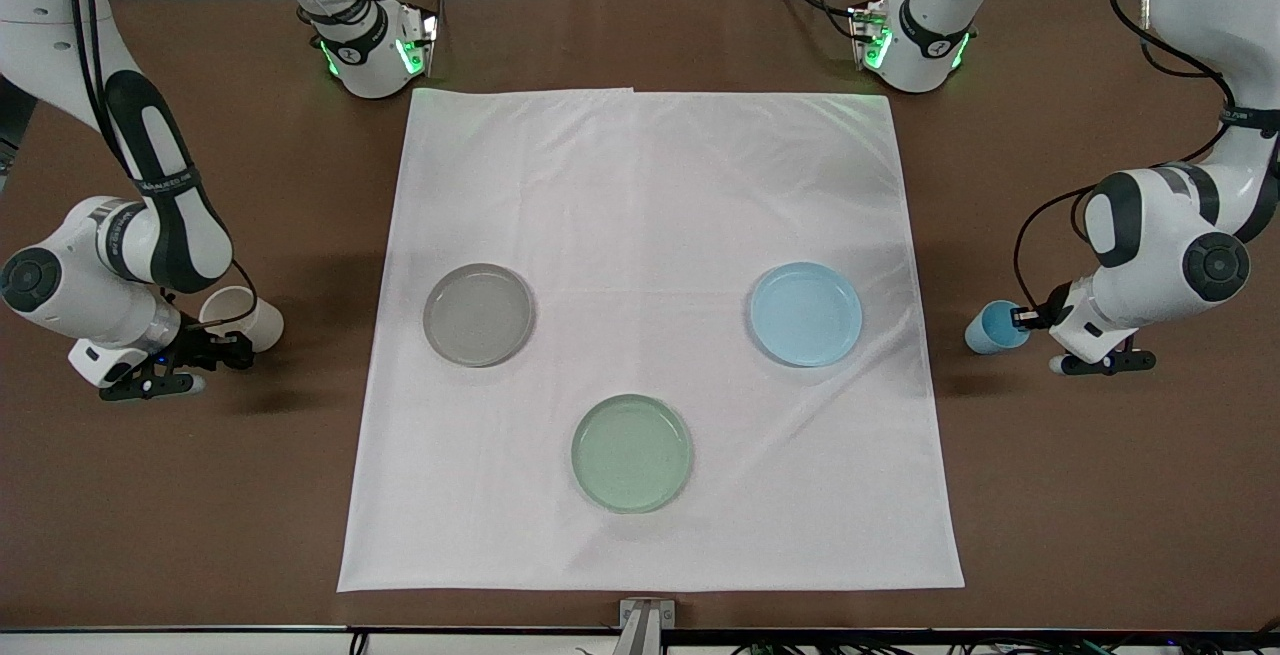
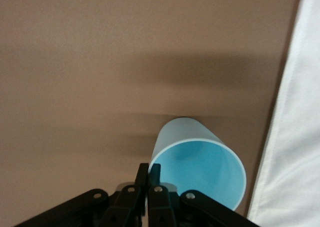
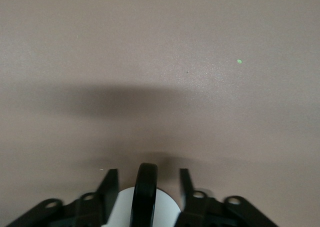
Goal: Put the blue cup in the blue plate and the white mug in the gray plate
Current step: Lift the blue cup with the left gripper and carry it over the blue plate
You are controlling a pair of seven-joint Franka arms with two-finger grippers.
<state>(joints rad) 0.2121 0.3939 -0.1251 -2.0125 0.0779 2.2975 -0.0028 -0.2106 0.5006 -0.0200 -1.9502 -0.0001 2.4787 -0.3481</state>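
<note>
Two cups, two hands, and each one sits at its own end of the tabletop (image 1: 1100, 495), off the white cloth (image 1: 650, 185). My left hand (image 1: 1028, 317) is clenched on the blue cup (image 1: 992, 328): in the left wrist view its fingers (image 2: 150, 174) pinch the wall at the rim while I look straight down into the blue cup (image 2: 200, 167). So the cup's long axis is upright, mouth up toward my left hand (image 2: 148, 169) and narrow base pointing toward the tabletop. I cannot tell whether the base clears the tabletop.

My right hand (image 1: 228, 340) is at the white mug (image 1: 243, 320), low by the tabletop at the right arm's end. Its fingers (image 3: 111, 187) stand apart, one on each side of the dark cable (image 3: 145, 192), with a gap on both sides, so I judge this hand released and the white mug (image 3: 165, 209) not yet gripped.

What the coming moves turn on is direction. The blue plate (image 1: 806, 314) lies inward from the blue cup, just inside the cloth's edge and about as near to the front camera as the cup, so my left arm is the nearer one for it. The gray plate (image 1: 478, 315) lies inward from the mug in the same way, nearest my right arm. A pale green plate (image 1: 631, 453) lies between them, nearer to the front camera, and takes neither cup. I judge the blue cup will need no righting before it sets down.
</note>
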